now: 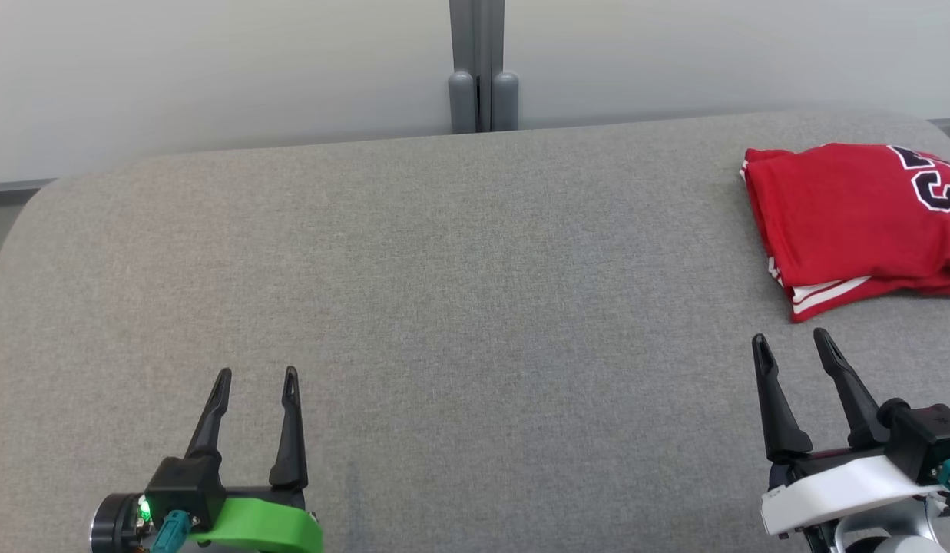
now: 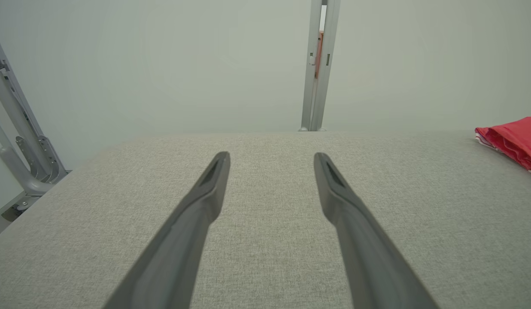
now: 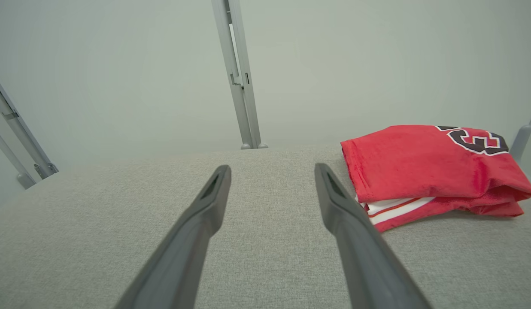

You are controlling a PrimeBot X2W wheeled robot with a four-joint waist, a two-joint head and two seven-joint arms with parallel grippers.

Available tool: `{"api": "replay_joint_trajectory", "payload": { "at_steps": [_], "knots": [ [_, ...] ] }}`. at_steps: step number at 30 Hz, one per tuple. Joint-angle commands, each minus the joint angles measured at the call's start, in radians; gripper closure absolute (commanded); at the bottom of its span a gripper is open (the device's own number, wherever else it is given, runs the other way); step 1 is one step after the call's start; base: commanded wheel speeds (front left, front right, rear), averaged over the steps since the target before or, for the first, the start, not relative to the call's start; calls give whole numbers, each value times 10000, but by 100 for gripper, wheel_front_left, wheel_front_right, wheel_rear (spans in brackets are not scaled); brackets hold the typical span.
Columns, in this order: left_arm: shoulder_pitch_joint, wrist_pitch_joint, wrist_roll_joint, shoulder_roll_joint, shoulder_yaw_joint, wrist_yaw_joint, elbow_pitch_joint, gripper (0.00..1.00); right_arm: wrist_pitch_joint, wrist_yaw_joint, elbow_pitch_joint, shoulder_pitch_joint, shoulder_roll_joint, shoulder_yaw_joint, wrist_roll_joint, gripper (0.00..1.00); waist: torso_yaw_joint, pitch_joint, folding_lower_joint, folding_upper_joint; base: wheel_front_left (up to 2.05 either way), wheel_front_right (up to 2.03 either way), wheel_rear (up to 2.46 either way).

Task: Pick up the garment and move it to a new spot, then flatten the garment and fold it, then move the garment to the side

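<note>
Folded red garment, nothing gripped.
The left gripper and right gripper are hanging fully open, the garment lying just ahead of the right one, apparently untouched.

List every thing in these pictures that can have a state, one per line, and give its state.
Garment: folded, lying at the right side of the table, no gripper on it.
Left gripper: open, empty.
Right gripper: open, empty, just short of the garment.
</note>
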Motion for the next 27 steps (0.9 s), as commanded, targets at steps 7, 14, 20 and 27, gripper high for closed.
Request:
{"api": "replay_joint_trajectory", "payload": {
  "at_steps": [7, 14, 20, 27],
  "knots": [
    [293, -63, -52, 58, -9, -141, 252, 0, 225, -7, -325, 492, -22, -106, -180, 0, 105, -431, 1, 0, 0, 0, 0],
    [255, -74, -1, 45, 25, -162, 377, 0, 317, -7, -471, 561, -7, -179, -189, 0, 60, -462, 1, 0, 0, 0, 0],
    [205, -69, 36, -5, 75, -166, 465, 0, 301, -7, -475, 611, 60, -172, -128, 0, 45, -477, 1, 0, 0, 0, 0],
    [136, -69, 61, -64, 107, -174, 532, 0, 246, -7, -424, 563, 99, -163, -27, 0, 53, -434, 1, 0, 0, 0, 0]
  ]
}}
